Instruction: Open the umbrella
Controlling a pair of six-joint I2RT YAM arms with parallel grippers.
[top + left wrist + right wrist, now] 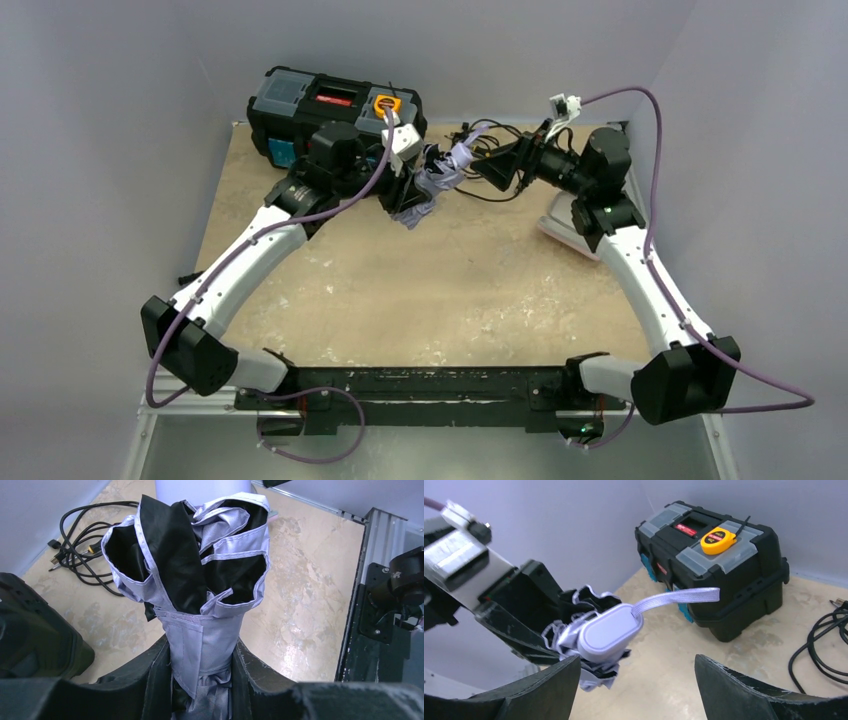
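- The compact folding umbrella (200,580), pale lilac canopy with black lining, is folded and crumpled and fills the centre of the left wrist view. In the top view it sits in the upper middle of the frame, held off the table between the two arm ends.
- The left gripper (201,642) is clamped onto the umbrella's bundled fabric. Its two black fingers (145,680) press the cloth from either side at the bottom centre of the left wrist view, and the loose canopy folds fan out above them.
- The umbrella's small pale oblong handle (610,632) shows left of centre in the right wrist view, its end facing the camera. A flat lilac woven loop (679,597) sticks out from it toward the middle of the frame.
- The right gripper (638,660) stands wide apart and holds nothing. Its fingers sit at the bottom left and bottom right of the right wrist view, with the handle beyond them, nearer the left one.
- A black plastic toolbox with grey lid panels (300,115) stands in the upper left of the top view, at the far edge of the mottled tan table (420,290). A round yellow tape measure (386,103) lies on its lid.
- A tangle of black cable (85,555) lies on the table in the upper left of the left wrist view, behind the umbrella.
- A pale flat object (560,232) lies under the right arm, right of centre in the top view; what it is cannot be told.
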